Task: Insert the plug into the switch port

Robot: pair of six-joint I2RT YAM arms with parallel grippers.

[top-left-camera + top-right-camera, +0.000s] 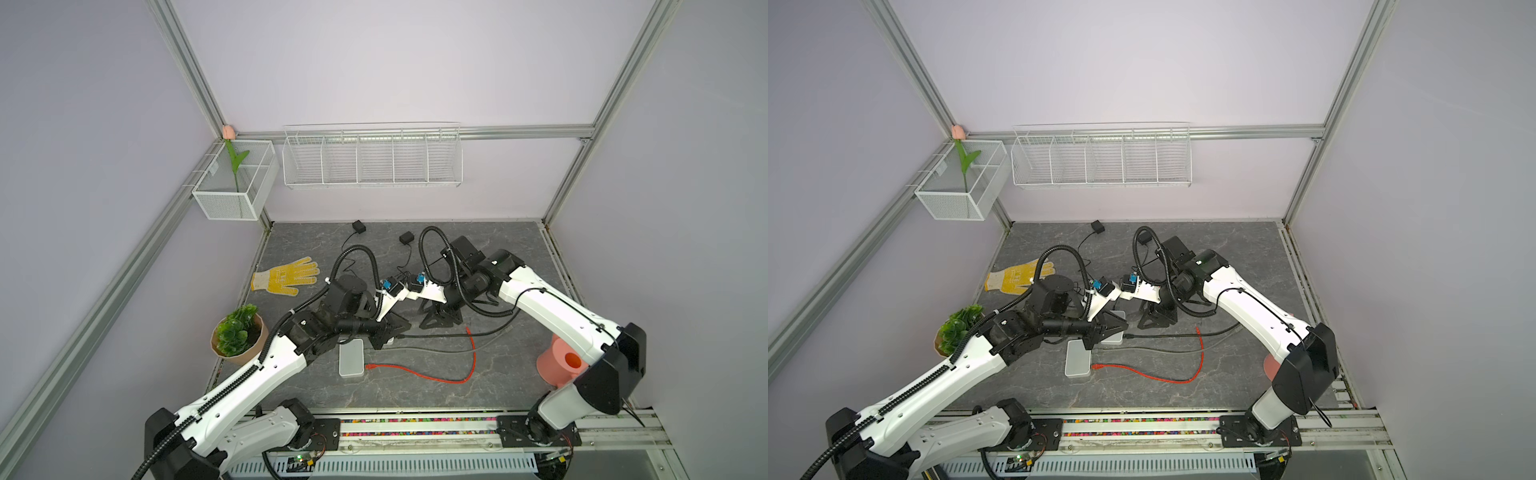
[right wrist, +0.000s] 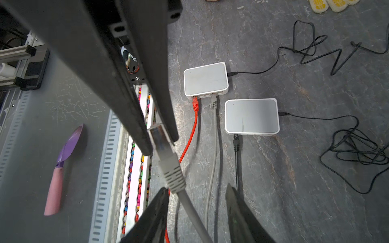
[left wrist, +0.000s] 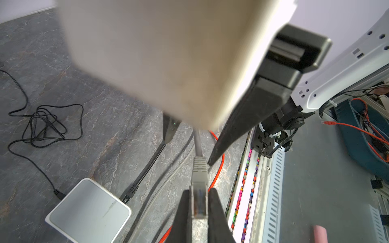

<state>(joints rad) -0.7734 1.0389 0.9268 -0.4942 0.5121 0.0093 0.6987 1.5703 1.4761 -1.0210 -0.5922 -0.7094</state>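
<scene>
**Left gripper** (image 3: 199, 193): the black, wedge-shaped jaws are clenched on the gray plug (image 3: 199, 185), a translucent connector with a ribbed rubber boot. The plug hangs clear of the counter (image 3: 105, 136), near the port face of the red-cabled switch (image 2: 205, 80), and is not seated in any port.

**Right gripper** (image 2: 197, 187): the jaws are released and apart. The plug's round gray cable (image 2: 189, 208) runs between them.

**Switches:** the red-cabled switch is a white, round-cornered plastic box. A red plug (image 2: 195, 104) and a second gray plug (image 2: 213, 103) sit in its ports. Just beside it lies a matching switch (image 2: 251, 115) carrying a black plug (image 2: 236, 143). Only the right wrist view shows these ports. In both top views the left arm (image 1: 266, 365) covers most of the matching switch.

**Surroundings:** the counter is dark gray with stone-like veining. Well apart from the red-cabled switch, a brown faceted pot (image 1: 249, 353) holds a green leafy plant (image 1: 237, 328). A white mesh basket (image 1: 224, 203) holds a tulip (image 1: 241, 158).
</scene>
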